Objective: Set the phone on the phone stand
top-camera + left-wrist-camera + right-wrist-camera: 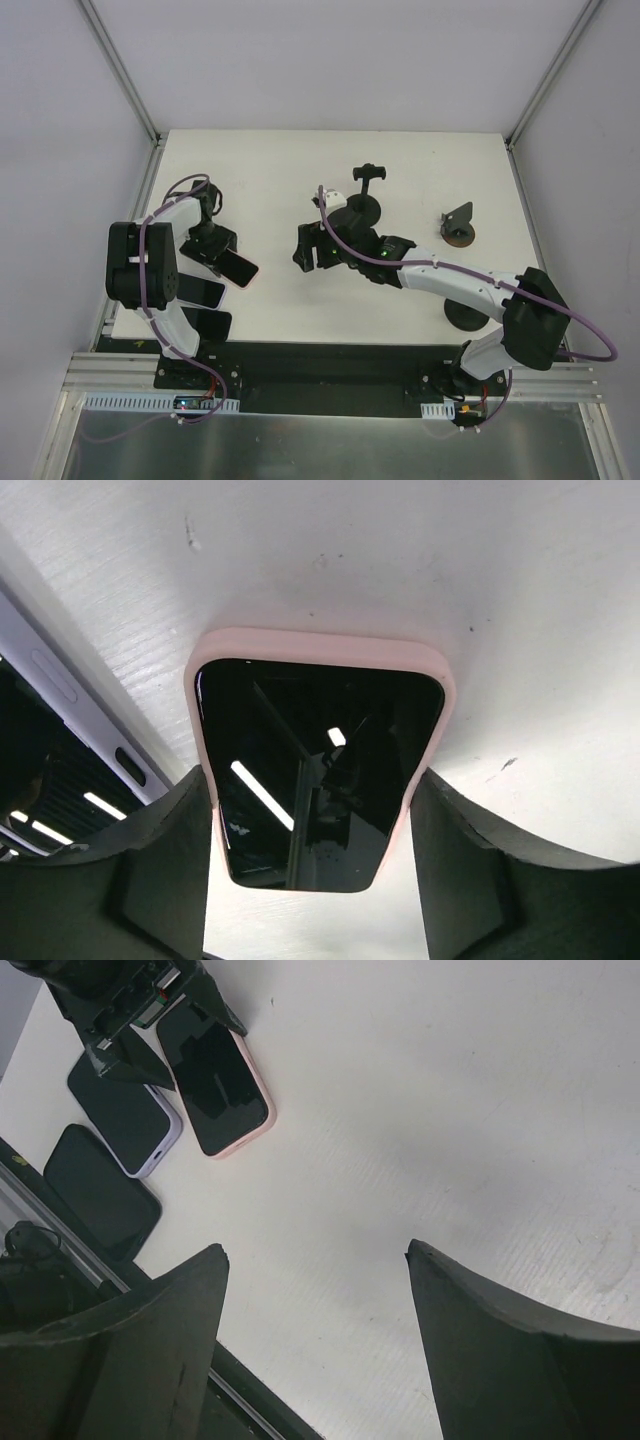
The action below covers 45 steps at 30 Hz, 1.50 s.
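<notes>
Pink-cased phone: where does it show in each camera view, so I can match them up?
Top external: the pink-cased phone lies left of centre, at the left gripper.
Left wrist: the phone fills the centre, between the fingers.
Right wrist: the phone is upper left, beside a lavender-cased phone.
Shared landmark: the left gripper straddling one end of it.

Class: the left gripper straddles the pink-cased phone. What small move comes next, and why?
Probably open the left gripper around the pink-cased phone: its fingers sit at both long edges, firm contact unclear, and the phone lies flat on the table.
</notes>
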Motion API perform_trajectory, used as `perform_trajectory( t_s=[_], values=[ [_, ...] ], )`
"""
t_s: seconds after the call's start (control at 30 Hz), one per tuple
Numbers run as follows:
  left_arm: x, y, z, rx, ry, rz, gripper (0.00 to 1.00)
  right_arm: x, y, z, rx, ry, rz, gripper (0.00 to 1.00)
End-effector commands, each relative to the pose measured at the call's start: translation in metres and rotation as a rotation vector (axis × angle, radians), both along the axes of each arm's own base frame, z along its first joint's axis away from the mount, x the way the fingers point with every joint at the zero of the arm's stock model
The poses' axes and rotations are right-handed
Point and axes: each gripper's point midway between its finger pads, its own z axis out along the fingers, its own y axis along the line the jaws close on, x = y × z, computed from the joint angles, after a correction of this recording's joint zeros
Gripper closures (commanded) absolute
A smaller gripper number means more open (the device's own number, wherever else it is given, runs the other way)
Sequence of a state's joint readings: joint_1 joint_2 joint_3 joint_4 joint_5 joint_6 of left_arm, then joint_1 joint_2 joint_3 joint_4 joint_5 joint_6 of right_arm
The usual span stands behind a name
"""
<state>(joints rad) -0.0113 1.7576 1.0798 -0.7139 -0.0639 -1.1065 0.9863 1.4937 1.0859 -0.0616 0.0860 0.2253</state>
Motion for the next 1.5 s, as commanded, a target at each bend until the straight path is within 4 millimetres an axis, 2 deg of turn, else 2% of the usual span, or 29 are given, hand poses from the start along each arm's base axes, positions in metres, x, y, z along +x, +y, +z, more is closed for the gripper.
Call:
perform_trajectory(
  t_s=[0.0,0.1,0.13,0.27,0.33,0.4,0.47,0.5,0.53,0.6,0.63,0.7,0.73,0.77,0.83,0.87,0.93,0.97,1.0,1.03,1.07,1.1,1.13,1.17,1.2,1.23,1.33,1.47],
  values=[
    [-0.013,0.007,-0.006,0.031,0.044,0.019,0.58,0.003,-0.006,0.007,0.02,-0.024,-0.034,0.25],
    [-0.007,0.006,0.007,0.026,-0.001,-0.013,0.8,-0.004,-0.003,0.012,0.034,-0.028,0.017,0.2],
    [-0.003,0.005,0.013,0.015,-0.023,-0.019,1.0,-0.006,-0.003,0.011,0.027,-0.034,0.03,0.19],
    [0.019,0.001,0.054,0.045,-0.187,-0.124,1.0,-0.005,-0.009,0.012,-0.001,-0.062,0.043,0.13],
    [0.038,-0.015,0.081,0.015,-0.289,-0.22,1.0,-0.006,-0.011,0.011,-0.007,-0.058,0.051,0.11],
    [0.048,-0.051,0.112,-0.142,-0.404,-0.382,1.0,-0.01,-0.011,0.013,0.013,-0.038,0.083,0.1],
    [0.065,-0.096,0.152,-0.276,-0.596,-0.581,1.0,-0.012,-0.01,0.022,0.061,-0.03,0.112,0.08],
    [0.067,-0.11,0.164,-0.295,-0.645,-0.643,1.0,-0.019,-0.009,0.021,0.091,-0.001,0.144,0.08],
    [0.067,-0.134,0.182,-0.305,-0.715,-0.77,1.0,-0.018,-0.005,0.031,0.141,-0.014,0.159,0.08],
    [0.067,-0.163,0.208,-0.356,-0.823,-0.912,1.0,-0.019,-0.008,0.045,0.201,-0.026,0.174,0.08],
    [0.064,-0.172,0.215,-0.366,-0.867,-0.984,1.0,-0.018,-0.011,0.046,0.207,-0.036,0.163,0.08],
    [0.048,-0.192,0.227,-0.452,-0.981,-1.083,1.0,-0.01,-0.024,0.063,0.237,-0.085,0.096,0.09],
    [0.043,-0.194,0.231,-0.473,-1.015,-1.095,1.0,-0.008,-0.031,0.07,0.266,-0.098,0.058,0.09],
    [0.034,-0.197,0.245,-0.476,-1.079,-1.13,1.0,-0.008,-0.045,0.081,0.307,-0.133,0.022,0.09],
    [0.024,-0.2,0.245,-0.446,-1.131,-1.206,1.0,-0.001,-0.061,0.101,0.392,-0.17,-0.072,0.09],
    [0.012,-0.205,0.255,-0.43,-1.17,-1.259,1.0,0.01,-0.081,0.117,0.432,-0.196,-0.166,0.08],
    [0.003,-0.209,0.257,-0.359,-1.211,-1.346,1.0,0.018,-0.1,0.118,0.427,-0.136,-0.259,0.09],
    [-0.004,-0.209,0.266,-0.33,-1.25,-1.377,1.0,0.025,-0.109,0.137,0.474,-0.113,-0.295,0.1],
    [-0.013,-0.216,0.267,-0.325,-1.265,-1.42,1.0,0.026,-0.115,0.136,0.454,-0.082,-0.305,0.11],
    [-0.015,-0.216,0.267,-0.286,-1.281,-1.456,1.0,0.024,-0.113,0.145,0.462,-0.073,-0.271,0.11],
    [-0.017,-0.214,0.271,-0.243,-1.3,-1.464,1.0,0.023,-0.109,0.144,0.441,-0.042,-0.232,0.11],
    [-0.022,-0.218,0.27,-0.232,-1.305,-1.49,1.0,0.021,-0.11,0.164,0.406,-0.05,-0.203,0.11],
    [-0.026,-0.22,0.27,-0.216,-1.312,-1.524,1.0,0.02,-0.108,0.166,0.374,-0.036,-0.183,0.11],
    [-0.027,-0.221,0.272,-0.2,-1.321,-1.535,1.0,0.022,-0.101,0.156,0.326,0.013,-0.157,0.11],
    [-0.029,-0.222,0.272,-0.194,-1.322,-1.546,1.0,0.019,-0.102,0.167,0.296,0.025,-0.146,0.12],
    [-0.033,-0.227,0.271,-0.195,-1.324,-1.568,1.0,0.023,-0.098,0.16,0.275,0.051,-0.146,0.14],
    [-0.033,-0.228,0.268,-0.157,-1.308,-1.581,1.0,0.02,-0.088,0.161,0.322,0.085,-0.121,0.25],
    [-0.037,-0.23,0.264,-0.131,-1.286,-1.611,1.0,0.015,-0.072,0.153,0.315,0.108,-0.079,0.27]
  ],
)
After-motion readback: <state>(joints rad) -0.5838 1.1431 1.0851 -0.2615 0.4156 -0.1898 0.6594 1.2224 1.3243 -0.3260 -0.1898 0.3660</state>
